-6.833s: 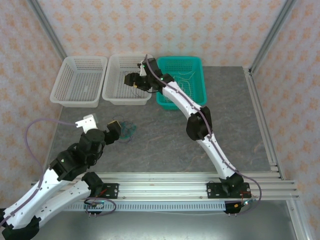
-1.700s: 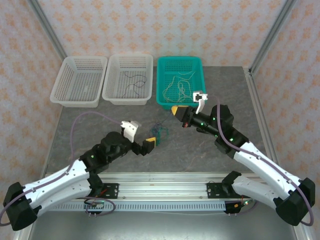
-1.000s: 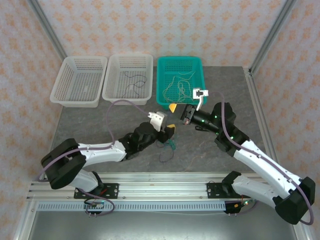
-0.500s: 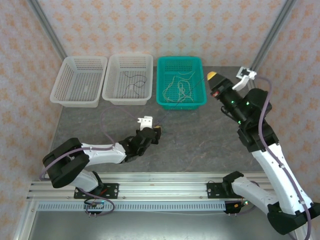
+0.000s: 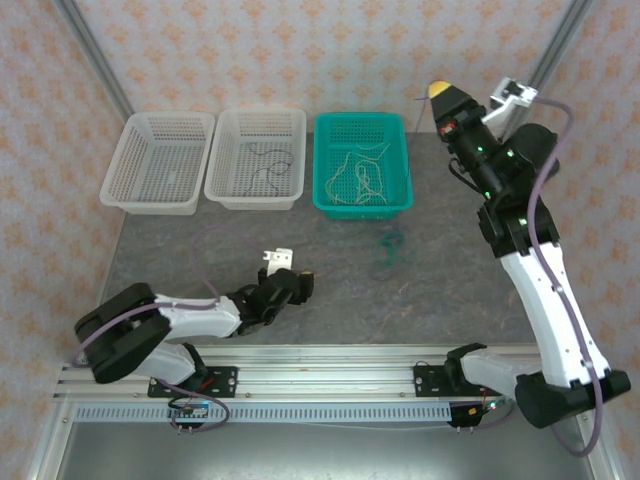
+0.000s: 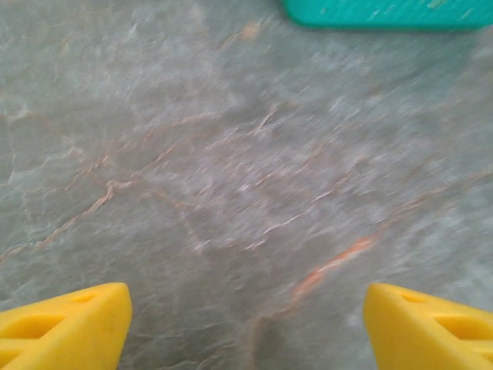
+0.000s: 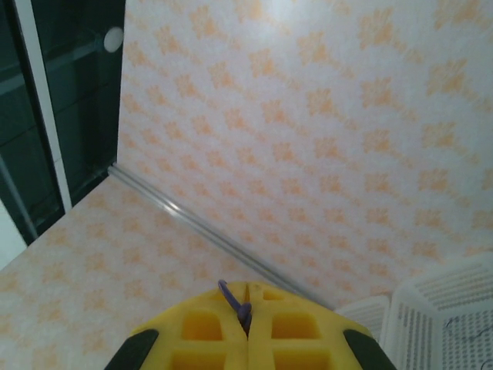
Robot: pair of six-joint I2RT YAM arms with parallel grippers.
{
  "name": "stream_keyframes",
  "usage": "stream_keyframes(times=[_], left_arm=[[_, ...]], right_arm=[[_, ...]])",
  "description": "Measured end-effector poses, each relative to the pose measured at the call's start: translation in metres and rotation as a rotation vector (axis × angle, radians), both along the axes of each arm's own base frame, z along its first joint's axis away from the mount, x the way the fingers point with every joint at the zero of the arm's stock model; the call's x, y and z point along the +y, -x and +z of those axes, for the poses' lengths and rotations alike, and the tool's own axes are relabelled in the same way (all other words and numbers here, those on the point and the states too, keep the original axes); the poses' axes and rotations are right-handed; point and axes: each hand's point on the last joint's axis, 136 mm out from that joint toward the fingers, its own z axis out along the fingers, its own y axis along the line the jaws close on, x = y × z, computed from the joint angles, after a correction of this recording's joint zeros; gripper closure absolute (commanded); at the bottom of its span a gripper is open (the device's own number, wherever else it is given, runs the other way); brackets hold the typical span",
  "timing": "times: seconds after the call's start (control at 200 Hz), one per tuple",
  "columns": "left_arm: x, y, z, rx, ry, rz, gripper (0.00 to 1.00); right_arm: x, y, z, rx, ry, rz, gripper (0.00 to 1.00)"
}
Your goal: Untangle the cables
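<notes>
Table centre and right half bare: wide passage. Back edge blocked by row: left white basket, middle white basket, green basket. Small green cable loop on table near green basket, apart from it. Left arm stretched low across front-left; right arm reared tall at right, room beneath.

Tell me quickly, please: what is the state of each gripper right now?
Left gripper: open, holding nothing.
Right gripper: closed on a thin purple cable.

Matt stone-look table, perforated plastic baskets, matt yellow fingers
</notes>
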Motion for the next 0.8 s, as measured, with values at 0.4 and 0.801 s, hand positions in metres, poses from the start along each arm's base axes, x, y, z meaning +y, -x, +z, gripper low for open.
stream_keyframes(times=[0.4,0.801], left_arm=[[-0.076,0.000,0.210,-0.298,0.353,-0.332,0.04],[-0.144,-0.041,0.130,-0.131,0.330,-0.360,0.03]], right_arm=[[0.064,-0.020,-0.112,0.264,0.063,0.254,1.00],[0.079,0.003,-0.112,0.286,0.026,0.321,1.00]])
